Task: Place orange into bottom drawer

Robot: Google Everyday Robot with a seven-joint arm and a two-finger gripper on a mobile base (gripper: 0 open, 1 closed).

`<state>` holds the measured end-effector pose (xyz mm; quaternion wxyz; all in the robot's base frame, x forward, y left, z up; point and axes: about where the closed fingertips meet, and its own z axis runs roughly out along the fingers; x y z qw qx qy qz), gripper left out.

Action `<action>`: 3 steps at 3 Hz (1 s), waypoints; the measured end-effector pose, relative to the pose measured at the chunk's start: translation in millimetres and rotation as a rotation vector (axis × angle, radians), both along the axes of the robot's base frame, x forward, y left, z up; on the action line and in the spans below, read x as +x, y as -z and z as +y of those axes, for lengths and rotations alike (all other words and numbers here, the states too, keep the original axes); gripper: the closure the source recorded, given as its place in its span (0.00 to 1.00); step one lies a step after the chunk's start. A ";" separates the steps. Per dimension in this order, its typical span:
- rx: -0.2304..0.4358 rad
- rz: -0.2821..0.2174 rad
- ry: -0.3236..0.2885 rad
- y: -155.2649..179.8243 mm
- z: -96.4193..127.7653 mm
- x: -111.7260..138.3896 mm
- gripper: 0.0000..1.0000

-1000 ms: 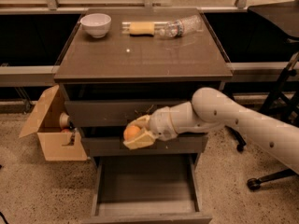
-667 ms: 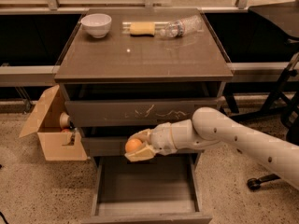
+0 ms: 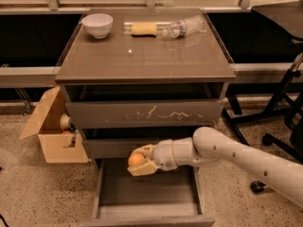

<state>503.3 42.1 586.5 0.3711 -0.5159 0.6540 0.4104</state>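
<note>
camera view shows us the orange (image 3: 136, 160) clamped in the gripper (image 3: 139, 161), below the front edge of the worktop (image 3: 147, 56), left of its middle, over the open bottom drawer (image 3: 151, 194). we see a white bowl (image 3: 97, 24) at the back left corner and a bottle (image 3: 183, 27) along the back edge.

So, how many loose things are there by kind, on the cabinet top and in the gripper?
Bowl: 1
Bottle: 1
Yellow oblong object: 1
Orange: 1, held in the gripper above the open bottom drawer
Total: 4
</note>
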 end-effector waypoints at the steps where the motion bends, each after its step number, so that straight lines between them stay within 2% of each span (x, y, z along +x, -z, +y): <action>1: -0.066 0.038 0.012 58.8 -11.4 -11.5 1.00; 3: -0.157 0.140 0.033 190.8 -38.3 -31.4 1.00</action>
